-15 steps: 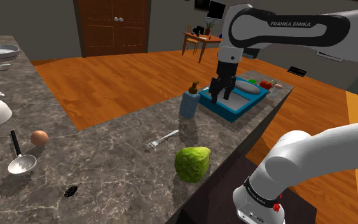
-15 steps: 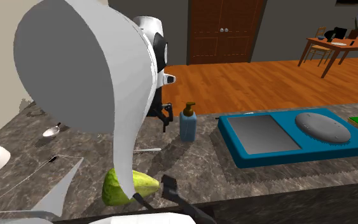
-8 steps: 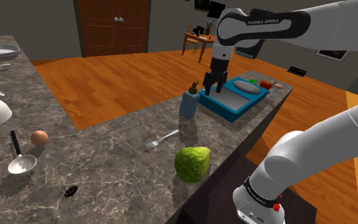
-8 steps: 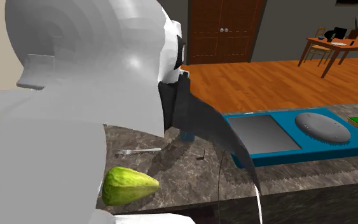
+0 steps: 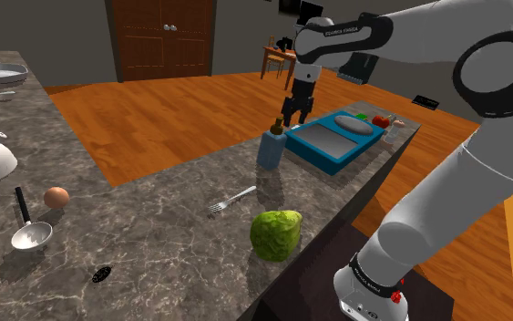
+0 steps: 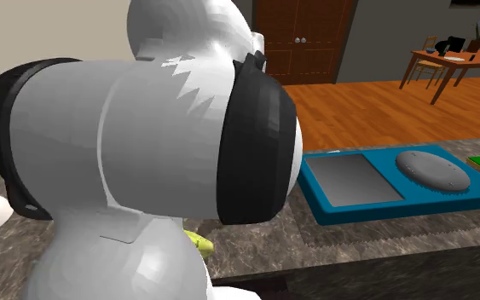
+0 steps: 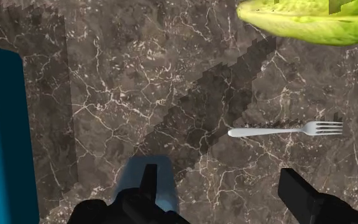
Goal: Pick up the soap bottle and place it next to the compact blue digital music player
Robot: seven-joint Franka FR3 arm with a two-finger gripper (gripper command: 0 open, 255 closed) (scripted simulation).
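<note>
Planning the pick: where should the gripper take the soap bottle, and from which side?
Probably clasp the soap bottle round its blue body, below the pump, coming down from above: it stands upright, and the open gripper hangs above, slightly aside.

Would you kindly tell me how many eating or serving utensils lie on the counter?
At least 3: a fork near the soap bottle and the green vegetable, a ladle beside the egg, and another utensil by the bowl at the far left. Others may be hidden from view.

We see a white arm (image 5: 446, 199) of rounded links with dark joint bands; small red dots (image 5: 395, 295) sit on its base (image 5: 371, 290), and far above the base a dark band (image 5: 345, 32) reads FRANKA EMIKA. Its gripper (image 5: 294, 119) is black.
</note>
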